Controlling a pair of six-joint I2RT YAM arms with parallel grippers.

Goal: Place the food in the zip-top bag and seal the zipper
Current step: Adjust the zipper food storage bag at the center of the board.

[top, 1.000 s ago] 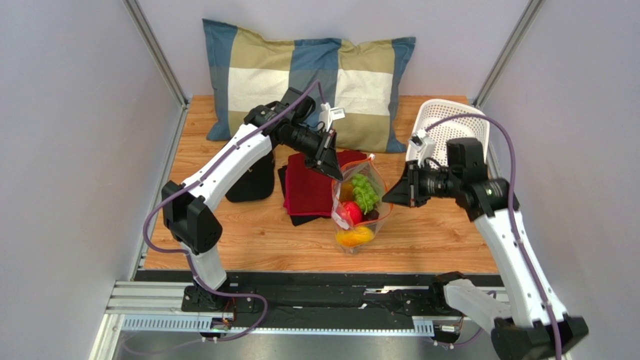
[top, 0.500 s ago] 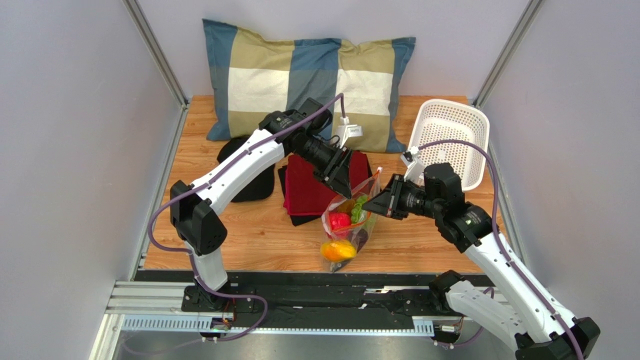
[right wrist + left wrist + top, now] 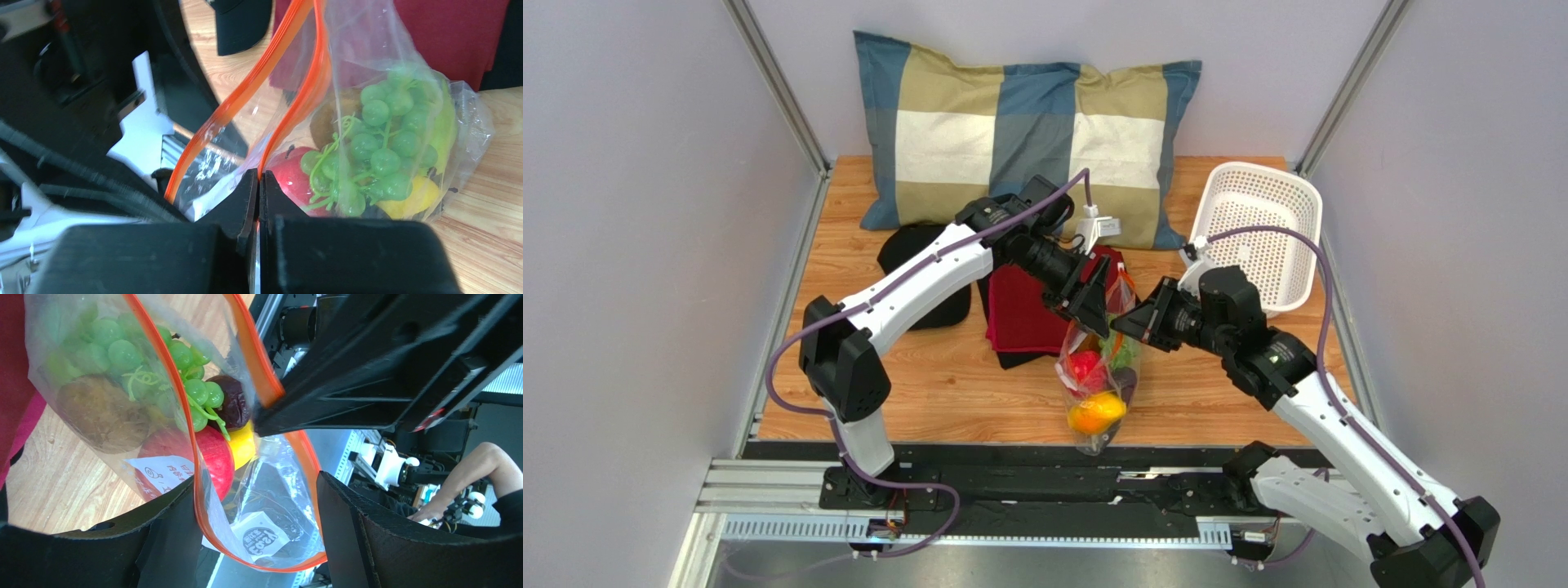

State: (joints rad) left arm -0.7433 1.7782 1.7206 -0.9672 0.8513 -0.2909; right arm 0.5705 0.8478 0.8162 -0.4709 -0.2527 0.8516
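The clear zip-top bag hangs over the table's front middle with the food inside: green grapes, a red round fruit, a yellow piece and a brown one. My right gripper is shut on one side of the orange-red zipper; in the top view it meets the bag's top right edge. My left gripper stands open, and the gaping loop of the zipper passes between its fingers. The bag's mouth is open.
A red cloth lies right behind the bag, on a dark mat. A black cap sits to its left. The white perforated basket stands at the back right, and a checked pillow fills the back.
My left gripper has opened and let go of the bag's mouth. Both grippers have drawn closer together, and the bag now hangs from the right gripper alone.
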